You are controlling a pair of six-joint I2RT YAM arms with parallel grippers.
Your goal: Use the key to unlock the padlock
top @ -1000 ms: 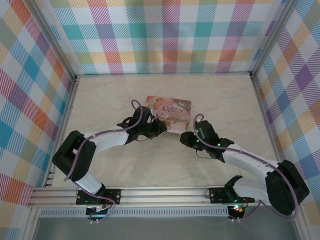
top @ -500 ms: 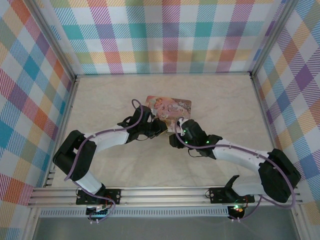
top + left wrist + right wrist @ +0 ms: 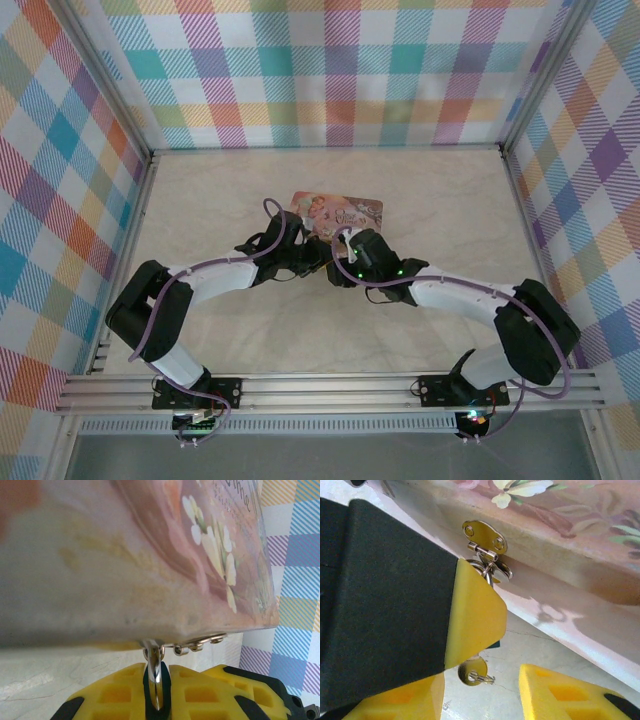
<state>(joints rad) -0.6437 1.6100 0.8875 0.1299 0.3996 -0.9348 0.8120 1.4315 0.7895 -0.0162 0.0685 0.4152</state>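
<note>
Left end effector (image 3: pixel 159 696) clamps small silvery padlock (image 3: pixel 153 661).

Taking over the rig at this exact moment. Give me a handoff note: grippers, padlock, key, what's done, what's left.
Left gripper: shut on the padlock, which hangs from the hasp on the pink tin.
Right gripper: open, with a finger on either side of the key, not pinching it.
Key: its bow sticks out below the left gripper's pad and looks seated in the padlock.
Done: padlock held, key apparently inserted.
Left: grip the key, turn it and free the shackle, which is through the hasp ring. I can't tell whether it has been turned.
</note>
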